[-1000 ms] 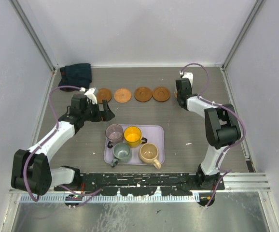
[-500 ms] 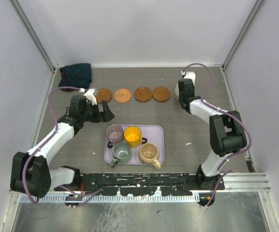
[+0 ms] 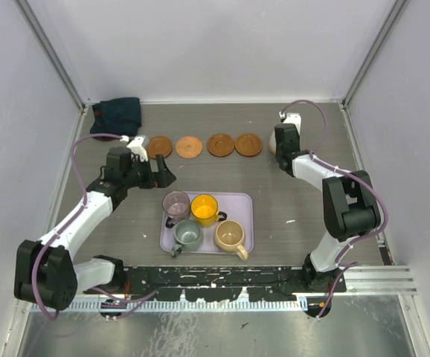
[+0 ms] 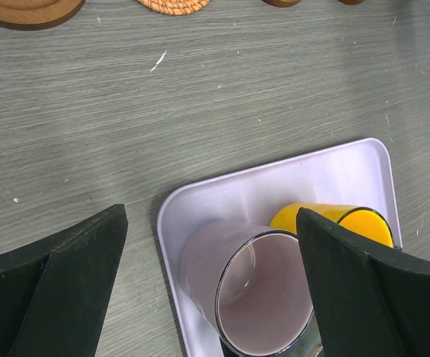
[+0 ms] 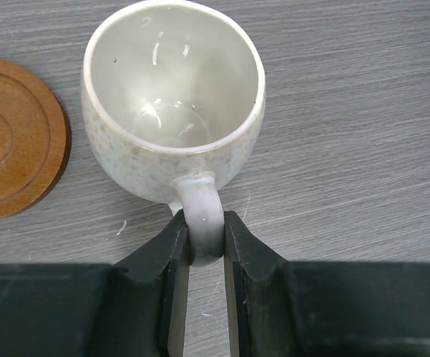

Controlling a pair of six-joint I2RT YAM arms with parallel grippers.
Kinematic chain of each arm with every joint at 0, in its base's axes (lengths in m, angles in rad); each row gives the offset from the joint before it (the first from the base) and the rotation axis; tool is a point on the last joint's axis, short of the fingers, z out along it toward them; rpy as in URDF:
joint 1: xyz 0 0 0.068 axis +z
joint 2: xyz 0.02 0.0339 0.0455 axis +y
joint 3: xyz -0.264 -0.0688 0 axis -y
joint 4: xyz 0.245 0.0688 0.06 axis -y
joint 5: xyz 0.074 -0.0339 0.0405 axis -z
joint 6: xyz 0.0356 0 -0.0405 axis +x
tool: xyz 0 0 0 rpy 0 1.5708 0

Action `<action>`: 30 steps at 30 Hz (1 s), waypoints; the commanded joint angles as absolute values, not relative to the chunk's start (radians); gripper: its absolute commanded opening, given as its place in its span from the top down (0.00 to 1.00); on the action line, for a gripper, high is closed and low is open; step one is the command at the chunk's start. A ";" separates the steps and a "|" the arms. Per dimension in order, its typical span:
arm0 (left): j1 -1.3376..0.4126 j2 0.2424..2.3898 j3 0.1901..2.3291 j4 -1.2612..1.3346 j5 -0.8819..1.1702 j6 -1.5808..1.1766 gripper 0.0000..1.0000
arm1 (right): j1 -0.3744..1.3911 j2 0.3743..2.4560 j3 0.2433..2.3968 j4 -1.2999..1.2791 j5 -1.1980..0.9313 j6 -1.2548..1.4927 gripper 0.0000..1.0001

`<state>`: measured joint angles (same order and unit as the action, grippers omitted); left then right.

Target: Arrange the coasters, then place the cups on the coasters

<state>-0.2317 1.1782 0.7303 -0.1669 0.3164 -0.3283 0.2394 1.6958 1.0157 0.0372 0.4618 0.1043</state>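
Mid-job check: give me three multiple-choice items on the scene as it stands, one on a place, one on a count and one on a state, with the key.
1. Where in the lavender tray does the mauve cup stand?
A. far-left corner
B. near-right corner
C. near-left corner

2. How many cups stand in the tray?
A. three
B. four
C. five

3. What is the right gripper doing?
A. standing open with nothing between its fingers
B. shut on the handle of the cream-white cup
C. shut on that cup's rim

Key:
1 A: the top view shows it at the tray's far-left corner, next to the yellow cup.
2 B: those two plus the grey-green cup and the tan cup.
3 B: the right wrist view shows both fingers pinching the handle.
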 commanded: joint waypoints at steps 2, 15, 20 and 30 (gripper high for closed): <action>-0.235 1.148 0.727 -0.126 0.306 -0.323 0.02 | 0.244 1.684 1.027 0.197 0.488 0.106 0.99; -0.235 1.150 0.727 -0.120 0.310 -0.324 0.02 | 0.245 1.647 0.990 0.303 0.508 0.082 0.99; -0.236 1.157 0.730 -0.118 0.310 -0.325 0.02 | 0.248 1.625 0.976 0.354 0.526 0.066 0.99; -0.236 1.160 0.730 -0.117 0.311 -0.324 0.02 | 0.252 1.626 0.967 0.391 0.543 0.049 0.99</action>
